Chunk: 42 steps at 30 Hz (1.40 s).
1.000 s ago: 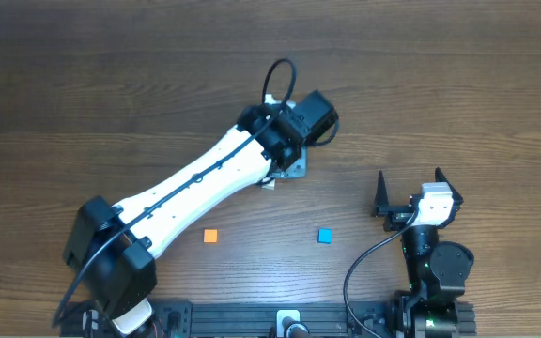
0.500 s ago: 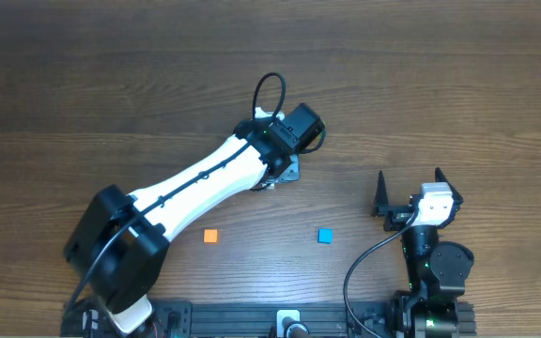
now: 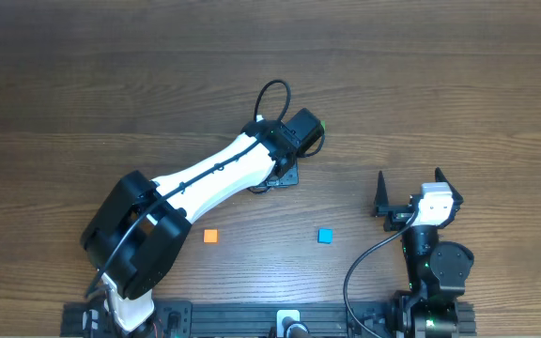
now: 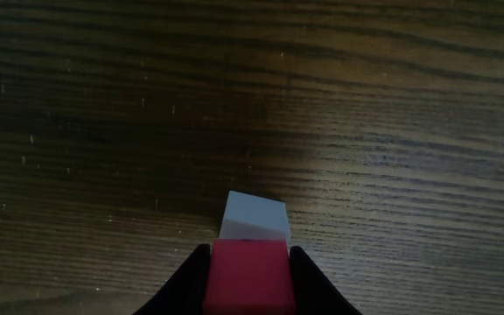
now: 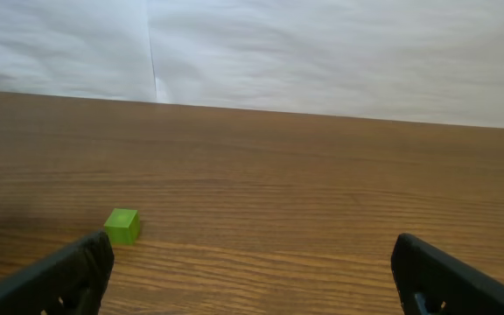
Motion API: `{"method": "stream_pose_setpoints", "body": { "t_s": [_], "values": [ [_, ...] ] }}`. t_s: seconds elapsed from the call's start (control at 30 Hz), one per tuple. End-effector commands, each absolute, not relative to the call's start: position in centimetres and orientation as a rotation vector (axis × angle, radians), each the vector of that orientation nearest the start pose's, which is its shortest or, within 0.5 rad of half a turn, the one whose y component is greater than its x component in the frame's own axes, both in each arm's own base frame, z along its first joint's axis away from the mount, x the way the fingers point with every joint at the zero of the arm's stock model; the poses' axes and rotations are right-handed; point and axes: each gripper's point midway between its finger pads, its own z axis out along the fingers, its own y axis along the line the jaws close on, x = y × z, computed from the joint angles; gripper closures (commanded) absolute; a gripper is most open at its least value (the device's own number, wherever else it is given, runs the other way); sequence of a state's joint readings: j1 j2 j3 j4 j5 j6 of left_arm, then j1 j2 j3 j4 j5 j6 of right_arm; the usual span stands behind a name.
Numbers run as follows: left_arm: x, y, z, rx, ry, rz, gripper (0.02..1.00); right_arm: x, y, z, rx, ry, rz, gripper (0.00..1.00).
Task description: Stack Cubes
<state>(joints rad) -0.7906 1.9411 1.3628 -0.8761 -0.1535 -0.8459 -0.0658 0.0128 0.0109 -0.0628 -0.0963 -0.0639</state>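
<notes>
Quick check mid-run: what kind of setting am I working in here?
Probably a robot test bench: a bare wooden tabletop, small orange cube and blue cube, plain white backdrop behind.

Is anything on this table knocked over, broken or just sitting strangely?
Nothing looks spilled or broken. The small orange cube and small blue cube lie apart on the wooden table. One slight oddity: the white cube by the red cube held in the left gripper seems turned slightly askew to it.

No writing or numbers can be read anywhere.
</notes>
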Motion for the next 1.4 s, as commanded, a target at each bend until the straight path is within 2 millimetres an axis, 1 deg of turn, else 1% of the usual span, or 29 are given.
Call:
{"method": "stream_pose_setpoints", "body": {
  "t_s": [0.03,0.13,0.73,0.97,1.1,1.2,1.33,1.37,1.4],
  "values": [
    [28.95,-25.08,2.78,-0.104,2.957,0.03,0.976,24.61,0.04,15.9,-0.078,1.633,-0.021,0.007],
    [29.25,-24.98,2.77,-0.116,2.953,0.023,0.978,24.61,0.04,15.9,-0.078,1.633,-0.021,0.009],
    [29.11,-25.02,2.41,-0.115,2.964,0.026,0.98,24.61,0.05,15.91,-0.079,1.633,-0.021,0.007],
    [29.04,-24.95,2.2,-0.115,2.968,0.033,0.967,24.61,0.04,15.91,-0.078,1.633,-0.021,0.009],
    [29.02,-24.93,2.11,-0.115,2.97,0.036,0.932,24.61,0.04,15.91,-0.078,1.633,-0.021,0.007],
    [29.02,-24.93,2.08,-0.115,2.971,0.037,0.851,24.61,0.05,15.91,-0.079,1.633,-0.021,0.007],
    [29.01,-24.93,2.07,-0.114,2.971,0.037,0.612,24.61,0.04,15.91,-0.078,1.633,-0.021,0.007],
    [29.04,-24.91,2.07,-0.116,2.971,0.037,0.448,24.61,0.05,15.91,-0.079,1.633,-0.021,0.009],
    [29.07,-24.88,2.07,-0.118,2.971,0.037,0.334,24.61,0.04,15.91,-0.078,1.633,-0.021,0.009]
  ]
}}
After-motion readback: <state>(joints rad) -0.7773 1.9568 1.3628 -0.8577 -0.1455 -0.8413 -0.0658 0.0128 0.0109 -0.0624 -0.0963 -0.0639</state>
